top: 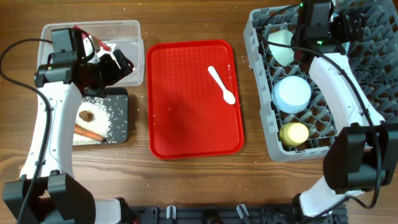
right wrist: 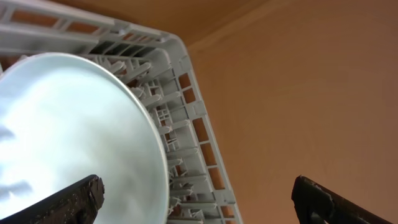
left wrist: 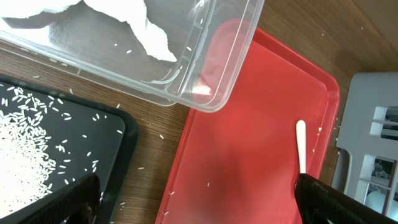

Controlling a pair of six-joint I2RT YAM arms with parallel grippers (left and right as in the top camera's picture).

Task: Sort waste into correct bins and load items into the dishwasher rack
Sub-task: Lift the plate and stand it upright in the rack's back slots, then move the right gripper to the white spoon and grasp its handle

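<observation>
White plastic spoon [top: 222,84] lies alone on the red tray [top: 186,124], likely the last item unracked; just left of the tray, the black tray [top: 121,99] keeps rice [top: 109,119] and carrot stick [top: 88,132] apart from the tissue [left wrist: 171,31] in the clear tub [top: 127,28] beyond it. Left end effector [left wrist: 196,186] hangs wide and empty over that tub, while right of the tray the right end effector [right wrist: 198,186] gapes wide and empty beside the blue plate [right wrist: 74,137], apparently propped on edge by the dishwasher rack [right wrist: 186,93] pegs.
</observation>
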